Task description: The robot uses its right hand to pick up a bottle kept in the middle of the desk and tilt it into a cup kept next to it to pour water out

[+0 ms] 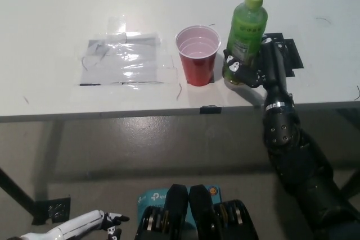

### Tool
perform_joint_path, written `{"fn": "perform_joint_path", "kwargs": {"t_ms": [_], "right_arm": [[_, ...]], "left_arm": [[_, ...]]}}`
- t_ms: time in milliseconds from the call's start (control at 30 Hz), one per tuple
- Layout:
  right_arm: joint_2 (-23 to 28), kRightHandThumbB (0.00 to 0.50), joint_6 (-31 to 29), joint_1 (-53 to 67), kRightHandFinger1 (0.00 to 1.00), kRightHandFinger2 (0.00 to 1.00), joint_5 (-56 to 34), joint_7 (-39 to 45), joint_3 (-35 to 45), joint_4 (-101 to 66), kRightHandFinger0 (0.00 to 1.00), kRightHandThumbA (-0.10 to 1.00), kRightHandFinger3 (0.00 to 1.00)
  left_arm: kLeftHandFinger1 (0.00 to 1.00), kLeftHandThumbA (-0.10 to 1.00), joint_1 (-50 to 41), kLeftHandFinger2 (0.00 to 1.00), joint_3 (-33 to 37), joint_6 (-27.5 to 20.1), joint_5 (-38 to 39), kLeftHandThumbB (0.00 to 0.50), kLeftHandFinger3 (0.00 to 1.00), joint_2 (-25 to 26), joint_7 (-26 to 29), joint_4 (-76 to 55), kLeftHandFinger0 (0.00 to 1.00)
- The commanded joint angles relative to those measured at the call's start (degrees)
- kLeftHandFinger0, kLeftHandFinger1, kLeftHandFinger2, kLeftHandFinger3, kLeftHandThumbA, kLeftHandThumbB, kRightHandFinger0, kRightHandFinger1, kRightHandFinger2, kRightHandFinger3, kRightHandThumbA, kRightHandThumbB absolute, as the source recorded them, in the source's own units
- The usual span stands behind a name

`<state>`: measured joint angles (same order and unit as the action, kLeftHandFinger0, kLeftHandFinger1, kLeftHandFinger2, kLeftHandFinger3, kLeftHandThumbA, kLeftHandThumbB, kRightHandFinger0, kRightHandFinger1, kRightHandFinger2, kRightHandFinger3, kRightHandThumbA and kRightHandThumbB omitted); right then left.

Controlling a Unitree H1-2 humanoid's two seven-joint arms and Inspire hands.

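My right hand [246, 67] is wrapped around the lower half of the green bottle [245, 32], fingers closed on its body just under the label. The bottle stands nearly upright, leaning slightly, its yellow-green cap on top; whether its base rests on the white table [50, 21] or sits just clear of it I cannot tell, because my fingers cover it. My black right arm reaches up from the bottom right, forearm crossing the table's front edge, wrist straight and lying close to the tabletop in front of the bottle and to its right.

The red cup [198, 54] stands upright just beside the bottle, on its left, apart from it by a narrow gap. Its mouth is open and the inside looks pale. Further left on the table lies a flat patch of clear tape or plastic film [124, 60].

My white left hand [107, 221] hangs low at the picture's bottom left, below the table, holding nothing, fingers loosely apart.
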<state>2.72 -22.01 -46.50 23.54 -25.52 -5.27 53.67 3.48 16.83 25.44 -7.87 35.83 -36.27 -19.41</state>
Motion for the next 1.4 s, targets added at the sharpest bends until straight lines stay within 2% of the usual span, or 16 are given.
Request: {"fn": "perform_joint_path", "kwargs": {"t_ms": [0,167,333,467,600,633,667,700,733,767,800,900,933,967,1133,1367], "right_arm": [[1.5,0.105,-4.9,-3.3,0.00,0.00,-2.0,-4.4,-1.3,-0.3,0.00,-0.10,0.26],[3.2,0.121,-4.9,-3.3,0.00,0.00,-2.5,-3.8,-3.6,-0.9,0.00,-0.10,0.23],[4.4,0.257,-4.9,-3.4,0.00,0.00,-0.3,-6.0,-6.6,0.1,0.00,-0.10,0.20],[4.3,0.281,-4.9,-3.0,0.00,0.00,-1.3,-4.3,-6.9,0.0,0.00,-0.10,0.34],[3.8,0.080,-4.9,-3.7,0.00,0.06,-1.1,-4.6,-7.5,1.3,0.00,-0.10,0.66],[3.5,0.050,-4.9,-3.8,0.30,0.36,0.6,-4.8,-7.3,3.0,0.32,0.00,0.90],[3.2,0.053,-4.7,-3.6,0.57,0.60,0.2,-4.2,-7.0,3.3,0.61,0.04,1.00],[3.0,0.048,-4.8,-3.5,0.62,0.63,0.2,-4.4,-7.0,3.6,0.66,0.04,1.00],[2.6,0.039,-3.3,-3.9,0.90,0.95,0.2,-3.6,-7.3,4.7,0.82,0.25,1.00],[2.6,0.033,-3.2,-3.9,0.93,0.97,0.3,-3.5,-7.3,4.9,0.84,0.28,1.00],[2.3,0.062,-2.5,-3.8,1.00,1.00,0.1,-3.5,-7.2,5.6,0.97,0.38,1.00],[2.2,0.086,-0.1,-3.6,1.00,1.00,1.7,-4.4,-8.2,6.7,1.00,0.62,1.00],[2.2,0.089,0.1,-3.6,1.00,1.00,1.8,-4.6,-8.3,6.8,1.00,0.63,1.00],[2.0,0.164,2.5,-3.4,1.00,1.00,1.8,-3.8,-8.5,7.5,1.00,0.80,1.00],[1.8,0.262,4.6,-3.0,1.00,1.00,1.4,-3.8,-8.4,8.3,1.00,0.85,1.00],[2.4,0.282,7.8,-2.1,1.00,1.00,2.1,-3.5,-8.5,6.3,1.00,0.84,1.00]], "left_arm": [[1.00,1.00,0.3,1.00,-1.0,-0.4,-0.8,0.432,1.00,1.6,0.7,-1.3,1.00],[1.00,1.00,0.5,1.00,-1.5,0.5,-0.3,0.424,1.00,1.3,0.7,-1.8,1.00],[1.00,1.00,0.7,1.00,-1.6,0.3,0.1,0.434,1.00,1.1,0.3,-1.5,1.00],[1.00,1.00,0.7,1.00,-1.5,0.2,-0.5,0.440,1.00,1.1,0.5,-1.8,1.00],[1.00,1.00,0.7,1.00,-2.1,0.3,-0.3,0.438,1.00,1.2,0.7,-1.8,1.00],[1.00,1.00,0.8,1.00,-2.2,0.2,-0.2,0.445,1.00,1.1,0.7,-1.7,1.00],[1.00,1.00,0.8,1.00,-1.8,-0.4,-1.0,0.438,1.00,1.5,0.6,-1.8,1.00],[1.00,1.00,0.9,1.00,-1.9,-0.2,-0.7,0.437,1.00,1.4,0.5,-1.8,1.00],[1.00,1.00,0.8,1.00,-2.1,0.4,-0.8,0.433,1.00,1.8,0.4,-2.4,1.00],[1.00,1.00,0.8,1.00,-2.2,0.5,-0.8,0.434,1.00,1.8,0.4,-2.5,1.00],[1.00,1.00,0.8,1.00,-2.3,0.7,-0.6,0.440,1.00,1.6,0.4,-2.3,1.00],[1.00,1.00,0.7,1.00,-2.4,0.1,-0.7,0.442,1.00,1.4,0.6,-2.0,1.00],[1.00,1.00,0.7,1.00,-2.4,0.1,-0.8,0.442,1.00,1.4,0.6,-2.0,1.00],[1.00,1.00,0.7,1.00,-2.5,0.1,-0.7,0.445,1.00,1.5,0.5,-1.7,1.00],[1.00,1.00,0.6,1.00,-2.4,-0.7,-1.0,0.445,1.00,1.8,0.5,-1.9,1.00],[1.00,1.00,0.1,1.00,-2.7,-0.5,-0.6,0.420,1.00,1.3,0.7,-1.8,1.00]]}}
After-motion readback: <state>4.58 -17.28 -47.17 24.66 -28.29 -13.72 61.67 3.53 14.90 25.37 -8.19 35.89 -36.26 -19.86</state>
